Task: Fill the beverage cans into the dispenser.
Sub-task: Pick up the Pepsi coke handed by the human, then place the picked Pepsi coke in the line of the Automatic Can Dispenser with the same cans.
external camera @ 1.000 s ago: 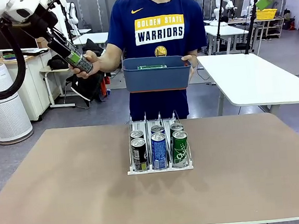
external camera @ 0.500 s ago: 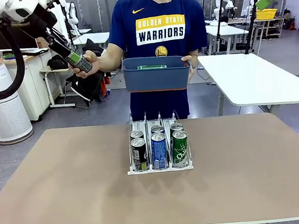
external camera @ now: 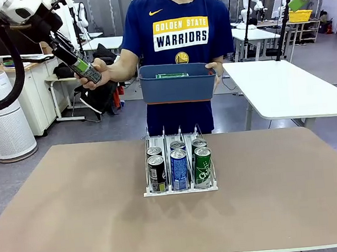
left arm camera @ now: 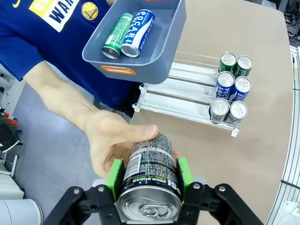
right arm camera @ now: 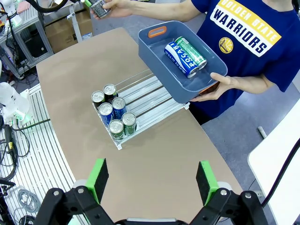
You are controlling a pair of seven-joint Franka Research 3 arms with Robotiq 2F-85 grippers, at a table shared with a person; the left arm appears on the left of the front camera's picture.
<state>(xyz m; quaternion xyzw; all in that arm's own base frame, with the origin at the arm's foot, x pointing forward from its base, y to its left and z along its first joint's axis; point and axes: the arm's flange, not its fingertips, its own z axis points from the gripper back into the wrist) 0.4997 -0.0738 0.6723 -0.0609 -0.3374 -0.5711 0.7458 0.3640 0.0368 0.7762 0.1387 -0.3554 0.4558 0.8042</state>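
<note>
Gripping a black can (left arm camera: 152, 157) between the green pads of the left hand (left arm camera: 149, 174), shut on the can's sides just below its silver top. Held in the air, up and to the left of the dispenser (external camera: 165, 139), beyond its far end. Wrapped around the same can further down: the person's hand (left arm camera: 110, 140), touching it.

On the tabletop (external camera: 76, 216), 6 cans at the dispenser's near end, 2 per lane: a black pair (external camera: 156, 173) in the left lane, a blue pair (external camera: 179, 167) in the middle, a green pair (external camera: 203, 167) in the right. Far part of all 3 lanes bare.

Above the dispenser's far end, a blue-grey bin (external camera: 177, 88) in the person's other hand (external camera: 212, 68), with 1 green can (left arm camera: 117, 35) and 1 blue can (left arm camera: 138, 26) lying side by side inside.

Up and to the right of the dispenser, the right hand (right arm camera: 153, 180), pads spread wide, nothing between them.
</note>
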